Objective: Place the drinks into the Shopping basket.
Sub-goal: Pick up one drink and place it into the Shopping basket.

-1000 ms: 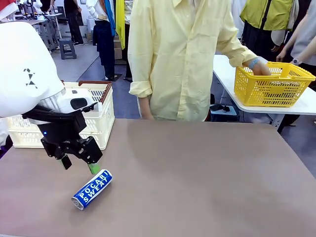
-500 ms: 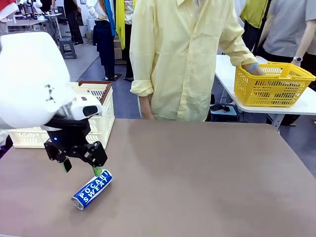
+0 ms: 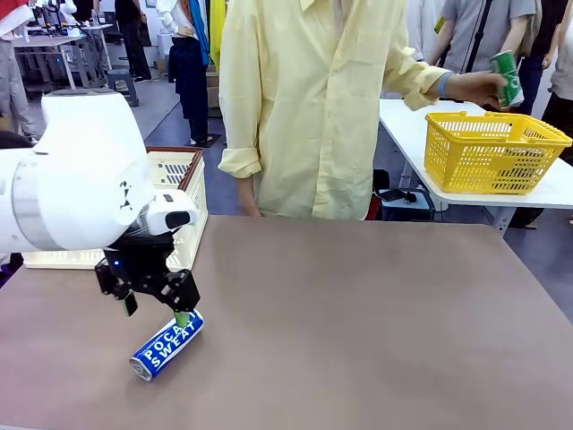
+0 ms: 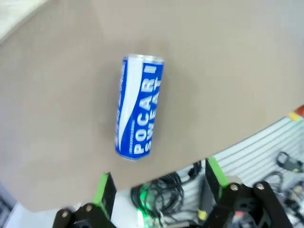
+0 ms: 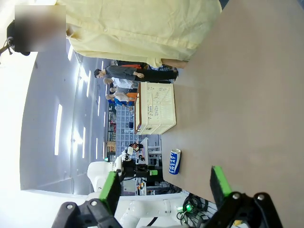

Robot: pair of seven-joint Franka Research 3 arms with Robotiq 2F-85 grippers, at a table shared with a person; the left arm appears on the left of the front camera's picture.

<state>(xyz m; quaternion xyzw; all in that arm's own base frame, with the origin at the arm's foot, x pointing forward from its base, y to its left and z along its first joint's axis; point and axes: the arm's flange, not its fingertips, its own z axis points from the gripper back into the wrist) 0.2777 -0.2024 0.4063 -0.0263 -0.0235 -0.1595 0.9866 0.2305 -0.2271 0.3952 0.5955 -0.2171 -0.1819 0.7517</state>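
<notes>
Lowered since a moment ago, left hand (image 3: 157, 312) hangs released over blue can (image 3: 167, 344) lying on table (image 3: 358, 313), white basket (image 3: 190, 213) near. Risk: off-centre finger nudges the can, and it rolls.

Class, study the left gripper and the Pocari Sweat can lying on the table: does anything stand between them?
Nothing visible does. The left gripper hangs open close above the Pocari Sweat can, which lies on its side on the brown table.

Open table (image 3: 385, 322) right of the can (image 3: 166, 344) (Shopping basket (image 3: 195, 219) far right)
</notes>
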